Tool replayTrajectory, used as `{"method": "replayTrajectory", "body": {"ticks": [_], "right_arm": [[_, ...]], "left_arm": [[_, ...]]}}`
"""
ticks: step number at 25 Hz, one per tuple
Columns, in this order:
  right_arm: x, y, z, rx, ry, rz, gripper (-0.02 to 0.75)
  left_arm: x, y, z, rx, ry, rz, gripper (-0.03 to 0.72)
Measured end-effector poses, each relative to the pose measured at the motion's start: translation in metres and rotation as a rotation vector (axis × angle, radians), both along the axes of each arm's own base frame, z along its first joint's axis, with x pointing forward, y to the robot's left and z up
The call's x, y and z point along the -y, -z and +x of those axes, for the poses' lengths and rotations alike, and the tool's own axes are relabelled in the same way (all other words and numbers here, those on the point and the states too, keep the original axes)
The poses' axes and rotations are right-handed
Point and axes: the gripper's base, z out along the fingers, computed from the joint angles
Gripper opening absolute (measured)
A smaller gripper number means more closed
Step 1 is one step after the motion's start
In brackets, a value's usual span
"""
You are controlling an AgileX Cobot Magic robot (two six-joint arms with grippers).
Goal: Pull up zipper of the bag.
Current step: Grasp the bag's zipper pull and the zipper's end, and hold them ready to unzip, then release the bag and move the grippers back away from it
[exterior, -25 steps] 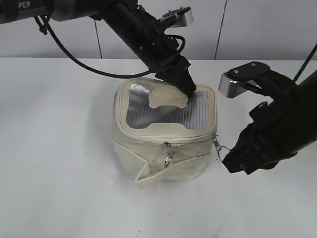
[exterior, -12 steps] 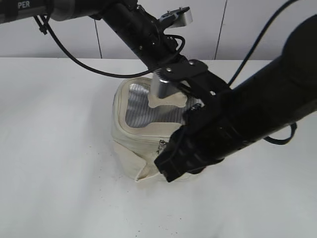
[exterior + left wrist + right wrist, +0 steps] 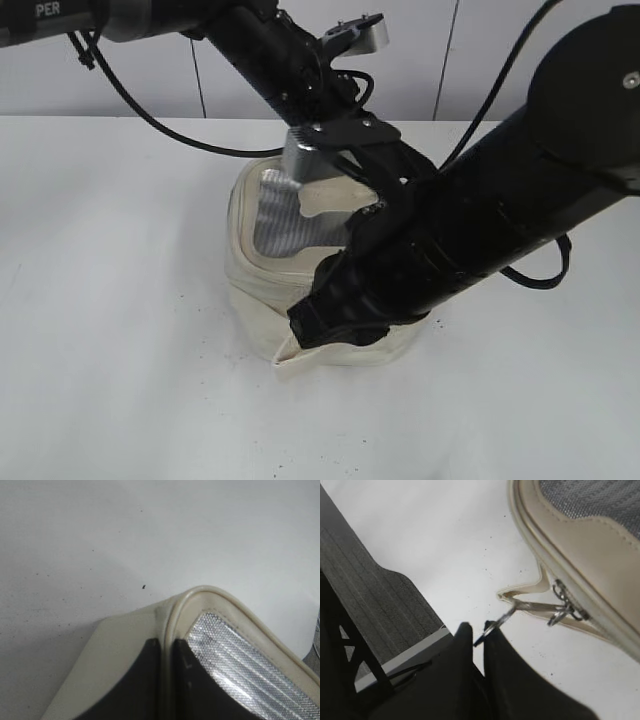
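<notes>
The cream bag (image 3: pixel 255 285) stands on the white table, with its grey ribbed panel (image 3: pixel 270 215) partly showing. My left gripper (image 3: pixel 166 643) is shut on the bag's cream lid rim (image 3: pixel 200 592) at a rounded corner; in the exterior view its tips are hidden behind the right arm. My right gripper (image 3: pixel 477 627) is shut on the ring of a silver zipper pull (image 3: pixel 520 607), drawn taut from the zip track (image 3: pixel 555 555). A second pull (image 3: pixel 559 616) hangs beside it. In the exterior view the right gripper (image 3: pixel 300 328) is at the bag's front left, and the arm covers most of the bag.
The white table (image 3: pixel 120 350) spreads around the bag. Its edge and grey ribbed flooring (image 3: pixel 375 605) show in the right wrist view, close behind the right gripper. A folded cream flap (image 3: pixel 290 357) juts from the bag's front bottom. White wall panels stand behind.
My right arm has swept left from the bag's right corner across its front to the front left, keeping hold of the pull. The left arm has stayed on the rim.
</notes>
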Motion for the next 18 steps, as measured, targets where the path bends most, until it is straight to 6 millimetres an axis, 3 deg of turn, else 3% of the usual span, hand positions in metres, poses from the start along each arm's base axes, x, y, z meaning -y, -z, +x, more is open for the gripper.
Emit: {"method": "replayTrajectory", "body": {"ticks": [2, 4, 7, 8, 12, 18], "right_arm": [[0.0, -0.001, 0.001, -0.029, 0.045, 0.002, 0.145], [0.002, -0.001, 0.003, -0.047, 0.082, 0.003, 0.302], [0.007, -0.004, 0.006, -0.055, 0.124, 0.002, 0.561], [0.009, -0.007, 0.007, -0.044, 0.132, -0.002, 0.606], [0.028, -0.023, 0.011, 0.005, 0.207, -0.013, 0.623], [0.077, -0.034, 0.025, 0.002, 0.34, -0.142, 0.613]], "left_arm": [[0.0, 0.0, 0.0, -0.003, 0.001, 0.001, 0.043], [0.0, 0.0, -0.001, -0.009, 0.006, 0.004, 0.053], [0.0, 0.0, -0.001, -0.014, 0.006, 0.005, 0.149], [-0.001, -0.001, -0.001, -0.014, 0.003, 0.006, 0.205], [-0.004, -0.01, -0.004, 0.005, -0.001, 0.036, 0.383], [-0.019, -0.032, -0.006, 0.089, -0.038, 0.156, 0.424]]}}
